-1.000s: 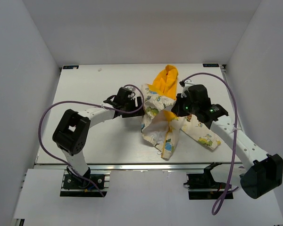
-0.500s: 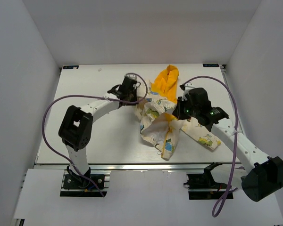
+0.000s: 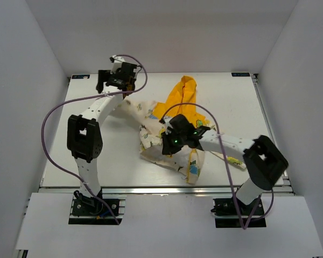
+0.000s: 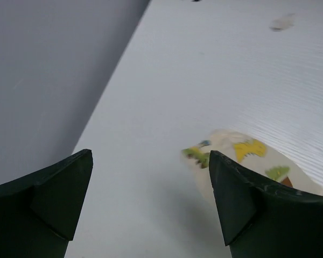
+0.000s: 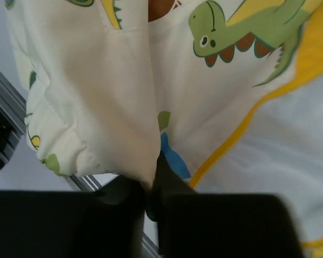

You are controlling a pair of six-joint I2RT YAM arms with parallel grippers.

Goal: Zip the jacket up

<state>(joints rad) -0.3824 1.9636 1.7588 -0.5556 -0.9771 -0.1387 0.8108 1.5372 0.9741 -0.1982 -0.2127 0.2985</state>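
Right wrist shows the right claw (image 5: 151, 183) clamped on a jacket (image 5: 215, 91) fold just ahead; left claw (image 4: 149, 161) gapes empty, sleeve (image 4: 242, 158) just beyond it. Pulling the fabric flat should come first.

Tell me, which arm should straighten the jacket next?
Right, probably. The right fingers are shut on a fold of the jacket in the middle, ready to tug the front flat. The left fingers stand open and empty at the far left, past the sleeve end.
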